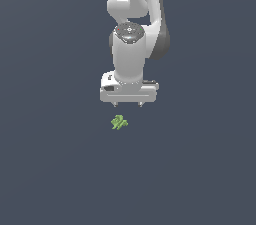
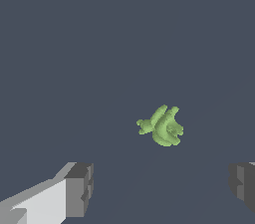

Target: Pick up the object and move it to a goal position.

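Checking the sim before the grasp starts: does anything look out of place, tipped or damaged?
Nothing stands out. The green object lies alone and intact on the plain dark surface. The gripper is open and clear of it, fingers spread wide.

I count one robot arm, white, reaching down over a plain dark surface. It carries one gripper, and that gripper has two fingers, both showing in the wrist view with a wide gap between them. Below it lies one green object, a single small knobbly piece; the wrist view shows the same lone piece. That makes one arm, one gripper, two fingers, one object.
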